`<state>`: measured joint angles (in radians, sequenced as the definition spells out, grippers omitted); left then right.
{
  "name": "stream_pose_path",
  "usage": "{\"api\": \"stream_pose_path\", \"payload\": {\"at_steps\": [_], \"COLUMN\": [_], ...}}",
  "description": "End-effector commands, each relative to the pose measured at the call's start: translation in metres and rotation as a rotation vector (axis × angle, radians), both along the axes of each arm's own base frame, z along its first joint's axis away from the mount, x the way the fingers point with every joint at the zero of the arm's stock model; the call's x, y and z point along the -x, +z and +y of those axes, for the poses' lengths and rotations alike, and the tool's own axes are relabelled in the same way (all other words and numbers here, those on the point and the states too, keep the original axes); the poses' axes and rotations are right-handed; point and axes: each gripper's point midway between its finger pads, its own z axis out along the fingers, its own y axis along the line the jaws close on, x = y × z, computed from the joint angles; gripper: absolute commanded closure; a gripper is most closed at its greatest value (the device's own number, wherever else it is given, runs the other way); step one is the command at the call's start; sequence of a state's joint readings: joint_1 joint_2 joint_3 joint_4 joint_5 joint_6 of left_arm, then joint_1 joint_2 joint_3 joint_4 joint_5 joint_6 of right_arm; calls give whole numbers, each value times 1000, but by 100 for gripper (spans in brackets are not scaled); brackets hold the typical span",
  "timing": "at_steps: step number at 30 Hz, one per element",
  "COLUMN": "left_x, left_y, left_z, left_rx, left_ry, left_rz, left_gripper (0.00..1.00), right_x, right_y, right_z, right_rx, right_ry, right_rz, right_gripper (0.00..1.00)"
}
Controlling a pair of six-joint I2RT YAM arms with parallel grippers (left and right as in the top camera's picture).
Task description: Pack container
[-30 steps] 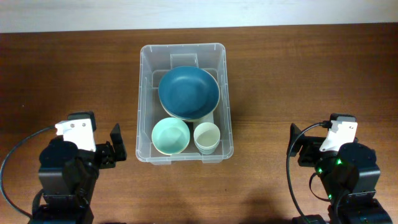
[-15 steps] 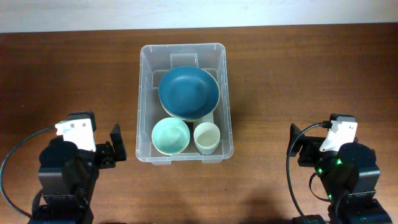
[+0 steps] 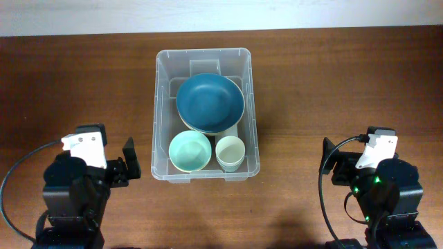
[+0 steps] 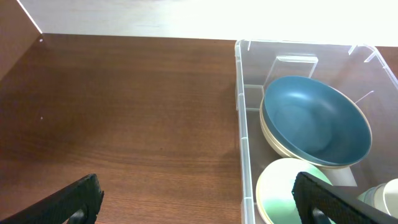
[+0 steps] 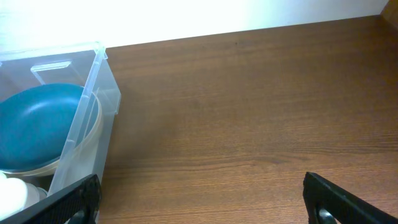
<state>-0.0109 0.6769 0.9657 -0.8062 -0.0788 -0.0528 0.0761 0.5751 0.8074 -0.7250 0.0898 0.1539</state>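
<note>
The clear plastic container (image 3: 160, 111) stands at the table's middle. Inside it a dark teal bowl (image 3: 210, 102) rests on a cream bowl at the far end. A mint green bowl (image 3: 189, 150) and pale cups (image 3: 230, 151) sit at the near end. The container (image 4: 242, 124) and its bowls also show in the left wrist view, and the container (image 5: 93, 106) shows in the right wrist view. My left gripper (image 4: 199, 202) is open and empty, left of the container. My right gripper (image 5: 202, 199) is open and empty over bare wood, right of the container.
The brown wooden table (image 3: 332, 83) ends at a pale wall along the far edge. Both arm bases sit at the near corners, the left arm (image 3: 76, 187) and the right arm (image 3: 381, 190).
</note>
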Motion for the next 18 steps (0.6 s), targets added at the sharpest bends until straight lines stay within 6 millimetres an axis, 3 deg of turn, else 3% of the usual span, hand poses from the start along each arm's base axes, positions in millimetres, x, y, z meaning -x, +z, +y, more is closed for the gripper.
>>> {"api": "stream_pose_path", "payload": {"at_steps": [1,11,18], "left_x": [0,0,0], "left_y": [-3,-3,-3], "left_z": [-2,-2,-2], "left_rx": [17,17,17], "left_ry": [-4,-4,-4], "left_rz": [2,2,2], "left_gripper": [0,0,0], "right_x": [0,-1,-7], "right_y": [-2,-2,11], "right_z": [-4,-3,-4], "right_rx": [6,2,15], "right_ry": [-24,-18,-17], "right_rz": [4,3,-58], "right_gripper": [1,1,1]}}
